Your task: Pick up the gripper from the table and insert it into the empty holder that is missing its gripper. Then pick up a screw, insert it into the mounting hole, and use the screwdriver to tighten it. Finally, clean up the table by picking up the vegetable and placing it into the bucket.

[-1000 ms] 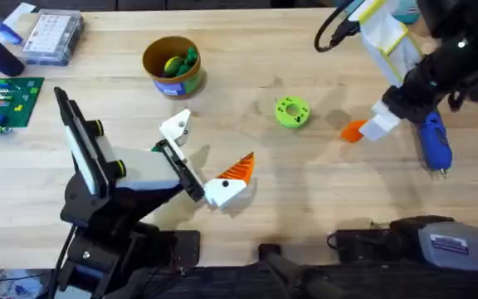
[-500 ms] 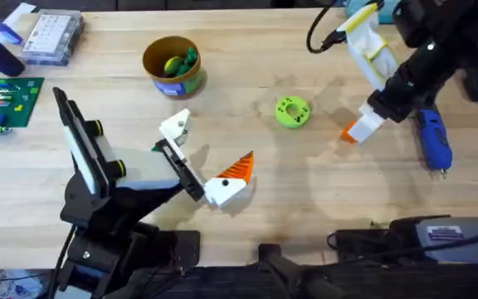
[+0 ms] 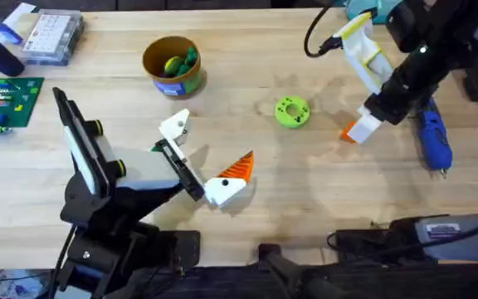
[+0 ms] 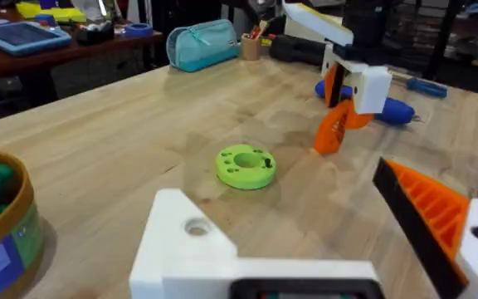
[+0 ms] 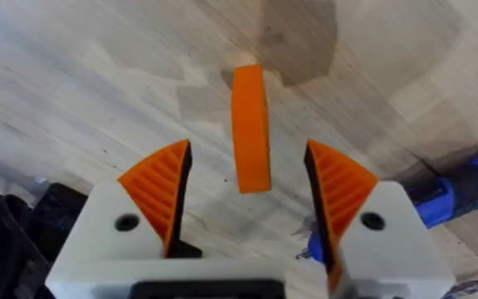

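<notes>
Right claw [image 5: 247, 208] spread astride upright orange piece [image 5: 250, 129] on surface [image 3: 305, 191], screwdriver [image 3: 432, 141] just beside; left claw [image 3: 210, 162] spread; off-centre closing risks toppling piece.

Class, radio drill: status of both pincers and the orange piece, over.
Right pincer open over small orange plastic piece, not gripping. Left pincer open, mid-table. Blue-handled screwdriver lies beside.

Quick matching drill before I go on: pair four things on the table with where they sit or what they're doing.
1 bucket
2 green disc
3 screwdriver
4 right gripper

A lying at the table's right, beside the right arm
B open, straddling an orange piece
C holding green and yellow items
D alone on bare wood mid-table

1-C, 2-D, 3-A, 4-B
</notes>
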You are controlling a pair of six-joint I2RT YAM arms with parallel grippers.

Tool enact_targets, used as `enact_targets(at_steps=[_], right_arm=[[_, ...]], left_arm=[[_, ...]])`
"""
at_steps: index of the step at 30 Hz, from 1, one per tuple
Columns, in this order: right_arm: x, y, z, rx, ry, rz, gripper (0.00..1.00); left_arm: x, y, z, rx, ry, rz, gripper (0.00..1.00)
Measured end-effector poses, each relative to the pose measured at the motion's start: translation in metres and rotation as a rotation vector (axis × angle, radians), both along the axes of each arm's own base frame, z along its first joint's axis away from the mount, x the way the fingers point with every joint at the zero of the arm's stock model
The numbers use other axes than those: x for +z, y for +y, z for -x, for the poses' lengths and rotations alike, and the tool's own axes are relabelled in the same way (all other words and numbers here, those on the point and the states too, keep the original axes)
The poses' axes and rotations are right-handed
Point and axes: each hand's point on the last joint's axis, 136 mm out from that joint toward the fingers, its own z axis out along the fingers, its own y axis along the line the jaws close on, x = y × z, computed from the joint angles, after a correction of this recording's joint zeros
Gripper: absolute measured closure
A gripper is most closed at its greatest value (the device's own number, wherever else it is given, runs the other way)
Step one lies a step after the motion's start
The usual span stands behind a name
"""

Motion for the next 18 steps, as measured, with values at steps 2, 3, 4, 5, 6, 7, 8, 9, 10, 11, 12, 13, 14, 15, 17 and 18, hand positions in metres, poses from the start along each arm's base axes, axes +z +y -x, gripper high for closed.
enact_targets(at_steps=[2, 3, 4, 5, 6, 7, 8, 9, 10, 11, 12, 13, 14, 15, 17, 18], right_arm=[[-0.004, -0.001, 0.001, -0.005, 0.003, 0.000, 0.245], [-0.007, -0.002, 0.004, -0.008, 0.011, 0.001, 0.252], [-0.010, -0.003, 0.007, -0.011, 0.021, 0.001, 0.263], [-0.013, -0.004, 0.010, -0.013, 0.032, 0.002, 0.275], [-0.015, -0.004, 0.013, -0.014, 0.039, 0.003, 0.289], [-0.019, -0.004, 0.009, -0.014, 0.022, 0.001, 0.400], [-0.019, -0.004, 0.007, -0.014, 0.014, 0.001, 0.423], [-0.019, -0.004, 0.006, -0.014, 0.011, 0.001, 0.440], [-0.019, -0.004, 0.006, -0.014, 0.012, 0.001, 0.448], [-0.019, -0.004, 0.007, -0.014, 0.012, 0.001, 0.457], [-0.019, -0.004, 0.006, -0.014, 0.012, 0.001, 0.466], [-0.019, -0.004, 0.006, -0.014, 0.012, 0.001, 0.474], [-0.019, -0.004, 0.006, -0.014, 0.009, 0.000, 0.494], [-0.019, -0.004, 0.005, -0.014, 0.007, 0.000, 0.503], [-0.019, -0.004, 0.004, -0.014, 0.001, 0.000, 0.522], [-0.019, -0.004, 0.003, -0.014, -0.003, 0.000, 0.530]], left_arm=[[0.000, 0.000, 0.000, 0.000, 0.000, 0.000, 0.010], [0.000, 0.000, 0.000, 0.000, 0.000, 0.000, 0.010], [0.000, 0.000, 0.000, 0.000, 0.000, 0.000, 0.010], [0.000, 0.000, 0.000, 0.000, 0.000, 0.000, 0.010], [0.000, 0.000, 0.000, 0.000, 0.000, 0.000, 0.010], [0.000, 0.000, 0.000, 0.003, 0.000, 0.000, 0.010], [0.000, 0.000, 0.000, 0.003, -0.001, 0.000, 0.010], [0.000, 0.000, 0.000, 0.003, 0.000, 0.000, 0.010], [0.000, 0.000, 0.000, 0.003, 0.000, 0.000, 0.010], [0.000, 0.000, 0.000, 0.003, 0.000, 0.000, 0.010], [0.000, 0.000, 0.000, 0.003, 0.000, 0.000, 0.010], [0.000, 0.000, 0.000, 0.003, 0.000, 0.000, 0.010], [0.000, 0.000, 0.000, 0.003, 0.000, 0.000, 0.010], [0.000, 0.000, 0.000, 0.003, 0.000, 0.000, 0.010], [0.000, 0.000, 0.000, 0.003, 0.000, 0.000, 0.010], [0.000, 0.000, 0.000, 0.003, 0.000, 0.000, 0.010]])
